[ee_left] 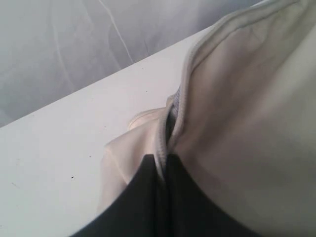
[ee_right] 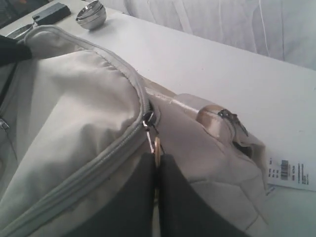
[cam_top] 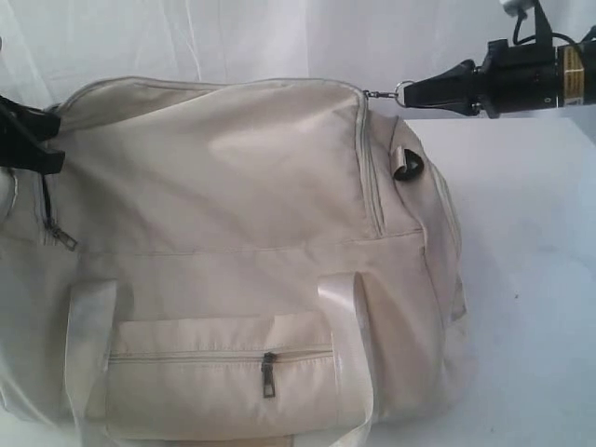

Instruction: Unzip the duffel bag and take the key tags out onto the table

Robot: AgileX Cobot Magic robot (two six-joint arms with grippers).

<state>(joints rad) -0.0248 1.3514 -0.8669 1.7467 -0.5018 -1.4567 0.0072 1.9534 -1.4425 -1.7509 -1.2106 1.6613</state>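
Cream duffel bag [cam_top: 233,214] lying broadside on white table [cam_top: 531,307]; front pocket [cam_top: 214,372] zipped shut.

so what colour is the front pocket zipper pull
Zipper pull: dark grey metal, best in exterior view.

Nothing legible: white paper label [ee_right: 289,174] on table [ee_right: 222,64] beside bag [ee_right: 74,108] has a barcode plus small print too blurred to read, and yellow sticker [cam_top: 572,74] on right arm [cam_top: 521,79] is unreadable too.
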